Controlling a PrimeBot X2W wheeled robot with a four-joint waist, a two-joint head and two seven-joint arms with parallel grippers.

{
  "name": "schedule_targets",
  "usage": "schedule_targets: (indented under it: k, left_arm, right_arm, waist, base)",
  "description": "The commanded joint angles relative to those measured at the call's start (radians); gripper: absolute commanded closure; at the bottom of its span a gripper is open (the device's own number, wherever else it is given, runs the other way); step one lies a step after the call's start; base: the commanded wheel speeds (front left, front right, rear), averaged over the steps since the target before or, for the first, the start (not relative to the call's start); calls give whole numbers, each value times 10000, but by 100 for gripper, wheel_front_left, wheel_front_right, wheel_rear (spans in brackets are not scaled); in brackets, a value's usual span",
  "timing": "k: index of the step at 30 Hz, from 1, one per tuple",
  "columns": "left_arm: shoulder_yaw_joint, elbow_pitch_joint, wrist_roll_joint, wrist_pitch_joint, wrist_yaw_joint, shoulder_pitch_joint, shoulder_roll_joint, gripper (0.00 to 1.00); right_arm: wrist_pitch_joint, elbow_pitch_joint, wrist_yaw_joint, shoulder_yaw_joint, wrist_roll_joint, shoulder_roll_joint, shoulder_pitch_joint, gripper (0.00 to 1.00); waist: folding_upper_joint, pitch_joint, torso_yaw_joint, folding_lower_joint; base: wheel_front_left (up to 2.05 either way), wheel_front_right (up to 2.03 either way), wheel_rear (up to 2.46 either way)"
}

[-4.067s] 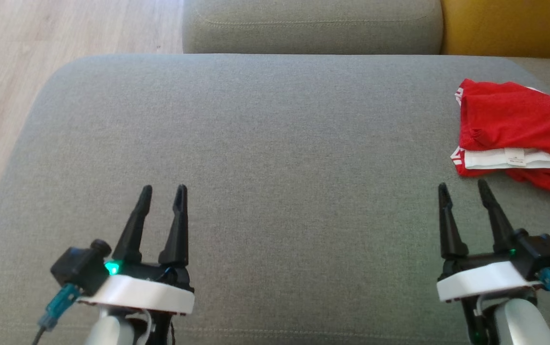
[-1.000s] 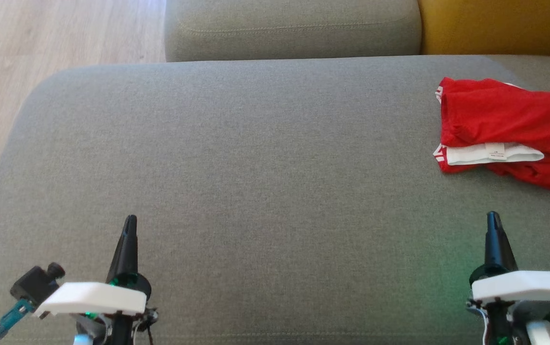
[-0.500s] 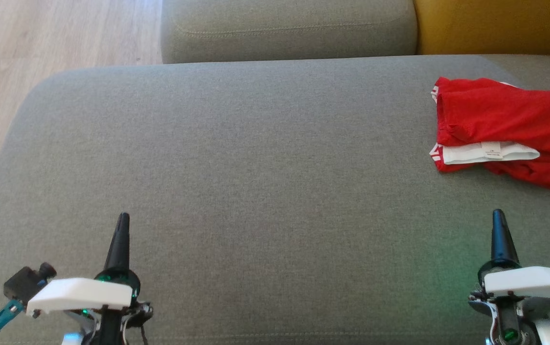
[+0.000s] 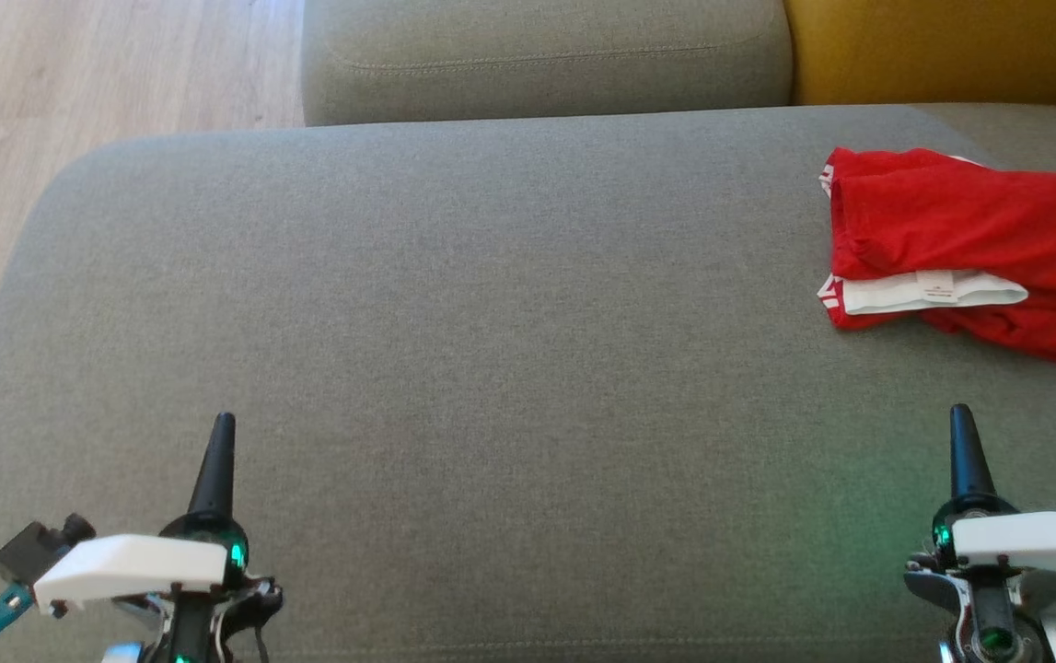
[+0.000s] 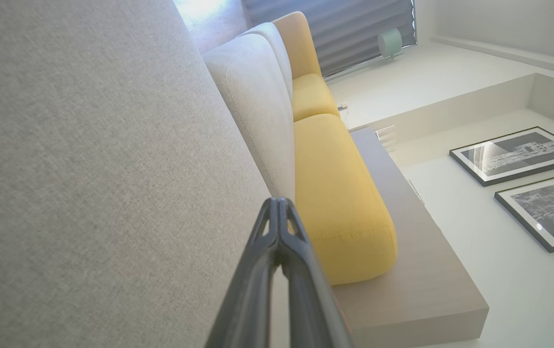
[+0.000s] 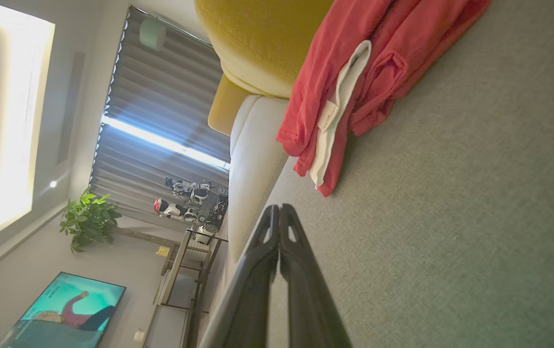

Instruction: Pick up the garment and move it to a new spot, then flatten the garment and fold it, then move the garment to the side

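Grey fabric cushion point(image 4: 454, 304), folded red garment point(image 4: 960, 249) near its right edge

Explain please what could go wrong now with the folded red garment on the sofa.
1. The garment is folded loosely, with red cloth bulging below its white band; a nudge might open the fold.
2. The right gripper, fingers shut, points toward it; moving forward, it might push or snag the pile.
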Motion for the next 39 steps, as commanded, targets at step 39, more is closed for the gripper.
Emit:
schedule_targets:
  k: [39]
  left_arm:
    - [1261,422,-3659,1185,-238,-1120,174,100]
  right_arm:
    - [1142,-263,-7,-250,4740,-93,-910,100]
  waist:
    - [0,-81,-272,0]
  base:
    - [0,0,0]
